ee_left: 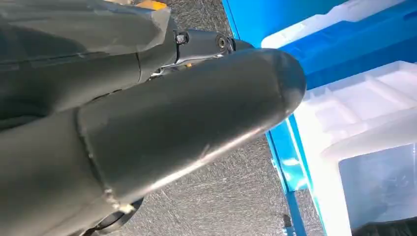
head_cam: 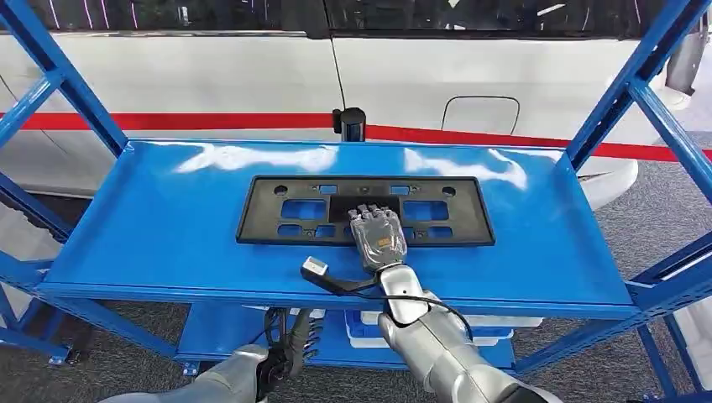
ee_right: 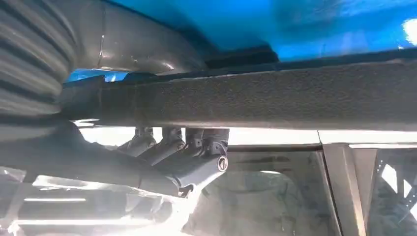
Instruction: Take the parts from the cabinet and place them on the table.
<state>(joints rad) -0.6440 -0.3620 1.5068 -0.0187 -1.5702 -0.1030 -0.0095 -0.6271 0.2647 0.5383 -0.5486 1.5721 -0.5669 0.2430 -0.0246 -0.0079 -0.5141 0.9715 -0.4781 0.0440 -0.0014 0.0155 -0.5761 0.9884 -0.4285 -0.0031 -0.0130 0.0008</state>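
A black rectangular plate frame (head_cam: 269,214) with several cut-outs lies flat on the blue cabinet shelf (head_cam: 151,227). My right hand (head_cam: 378,235) reaches over the shelf's front edge and grips the frame's near edge at its middle. In the right wrist view the frame's edge (ee_right: 275,96) runs between the grey thumb (ee_right: 142,44) and the dark fingers (ee_right: 182,152). My left hand (head_cam: 290,344) hangs low in front of the cabinet, below the shelf, holding nothing. Its thick thumb (ee_left: 196,123) shows close up in the left wrist view.
Blue rack uprights (head_cam: 630,84) slant up at both sides. White plastic bins (head_cam: 369,329) sit on the lower shelf. A white car body (head_cam: 210,80) with a red stripe stands behind. A silver camera with a black cable sits on a black bracket on my right wrist.
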